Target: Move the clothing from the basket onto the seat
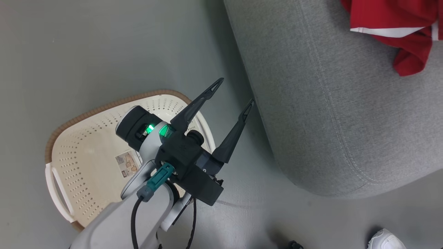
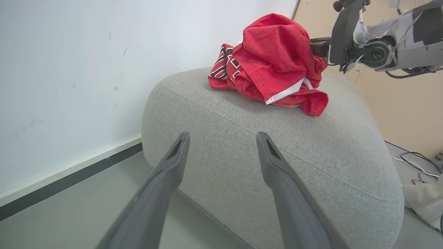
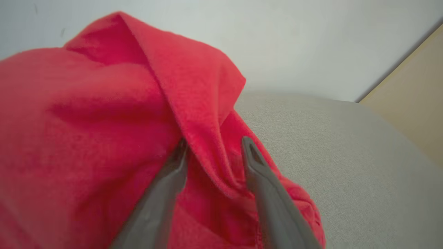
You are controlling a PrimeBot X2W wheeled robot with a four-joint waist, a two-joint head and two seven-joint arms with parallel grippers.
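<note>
The clothing [image 2: 277, 65] lies in a crumpled red heap with white trim on top of the light grey seat [image 2: 277, 155], and part of the clothing [image 1: 391, 20] shows at the head view's top right. The basket [image 1: 93, 155] stands on the floor left of the seat [image 1: 332, 103], holding no garment, just a label on its bottom. My left gripper [image 1: 235, 91] hovers open between basket and seat, nothing between its fingers [image 2: 162, 193]. My right gripper [image 3: 214, 141] is open against the heap, a fold of red cloth lying between its fingers [image 3: 263, 193].
A white wall with a dark baseboard [image 2: 69, 176] runs behind the seat, and a tan wooden panel [image 2: 408, 103] stands to the right. Cables [image 2: 415, 166] lie on the grey floor there. A person's white shoe [image 1: 386, 240] is at the lower right.
</note>
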